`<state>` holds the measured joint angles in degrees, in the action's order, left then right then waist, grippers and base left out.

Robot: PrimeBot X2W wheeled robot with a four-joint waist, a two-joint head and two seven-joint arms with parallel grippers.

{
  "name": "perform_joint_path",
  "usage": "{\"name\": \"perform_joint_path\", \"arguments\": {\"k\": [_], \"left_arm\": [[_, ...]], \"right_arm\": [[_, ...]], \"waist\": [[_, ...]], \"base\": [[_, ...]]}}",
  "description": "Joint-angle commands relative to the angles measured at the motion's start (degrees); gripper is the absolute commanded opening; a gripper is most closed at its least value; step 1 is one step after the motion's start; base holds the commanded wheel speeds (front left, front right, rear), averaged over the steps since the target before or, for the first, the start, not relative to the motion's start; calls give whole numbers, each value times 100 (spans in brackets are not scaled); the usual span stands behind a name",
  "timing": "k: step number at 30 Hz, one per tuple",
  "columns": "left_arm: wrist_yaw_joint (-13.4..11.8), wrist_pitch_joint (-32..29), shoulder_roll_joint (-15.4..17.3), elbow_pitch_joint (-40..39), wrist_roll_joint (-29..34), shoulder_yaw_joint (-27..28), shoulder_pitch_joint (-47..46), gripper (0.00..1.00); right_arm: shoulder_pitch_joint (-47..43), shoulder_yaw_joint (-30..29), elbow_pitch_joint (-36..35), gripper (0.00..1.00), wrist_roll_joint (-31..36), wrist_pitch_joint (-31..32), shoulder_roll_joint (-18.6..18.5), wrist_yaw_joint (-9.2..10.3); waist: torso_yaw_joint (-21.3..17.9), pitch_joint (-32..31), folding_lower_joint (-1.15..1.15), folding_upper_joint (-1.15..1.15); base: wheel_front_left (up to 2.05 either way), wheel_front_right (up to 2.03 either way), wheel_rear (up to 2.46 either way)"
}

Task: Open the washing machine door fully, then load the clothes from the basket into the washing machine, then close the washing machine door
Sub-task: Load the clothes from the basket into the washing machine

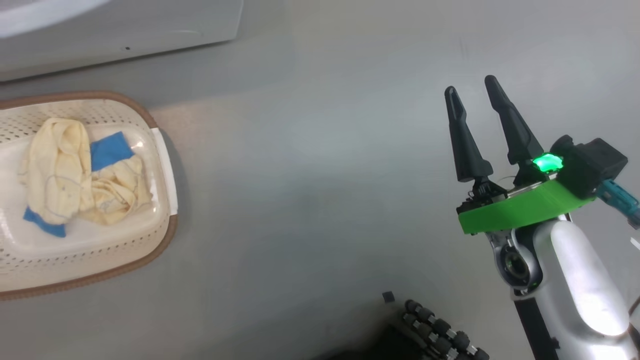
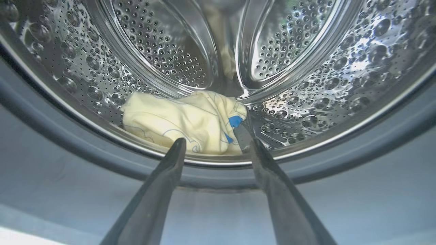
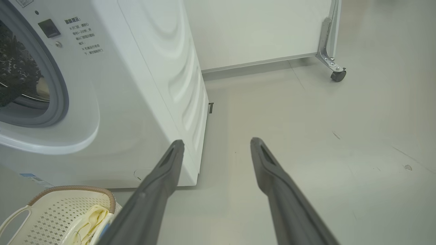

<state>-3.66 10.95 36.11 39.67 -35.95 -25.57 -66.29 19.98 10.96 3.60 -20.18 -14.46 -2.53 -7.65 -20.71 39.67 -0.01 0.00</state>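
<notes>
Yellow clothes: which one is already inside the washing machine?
The garment lying in the steel drum, just beyond the open left gripper. The other yellow garment sits crumpled in the basket.

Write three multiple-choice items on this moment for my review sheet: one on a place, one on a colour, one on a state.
1. Where does the cream-yellow garment ahead of the left gripper lie?
A. On the floor
B. In the steel drum
C. On top of the machine

2. What colour is the rim of the basket?
A. Brown
B. Green
C. Red

3. How is the right gripper?
A. Shut on fabric
B. Shut on a basket handle
C. Open, holding nothing

Answers:
1 B: the left wrist view shows it on the perforated steel wall, beyond the grey gasket.
2 A: a brown band runs round the cream basket in the head view.
3 C: its two dark fingers stand apart over the floor.
</notes>
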Motion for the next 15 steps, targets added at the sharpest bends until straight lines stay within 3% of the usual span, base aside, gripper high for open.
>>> {"name": "perform_joint_path", "arguments": {"k": [1,15], "left_arm": [[-110,93,247,-342,-43,245,201,100],[-1462,392,-257,-3116,-26,472,3289,100]], "right_arm": [[-188,12,-128,100,85,-53,-34,16],[-376,-324,149,100,923,-53,-34,16]], "waist": [[194,-234,1,0],[968,-1204,1,0]], "base": [[0,0,0],[0,0,0]]}}
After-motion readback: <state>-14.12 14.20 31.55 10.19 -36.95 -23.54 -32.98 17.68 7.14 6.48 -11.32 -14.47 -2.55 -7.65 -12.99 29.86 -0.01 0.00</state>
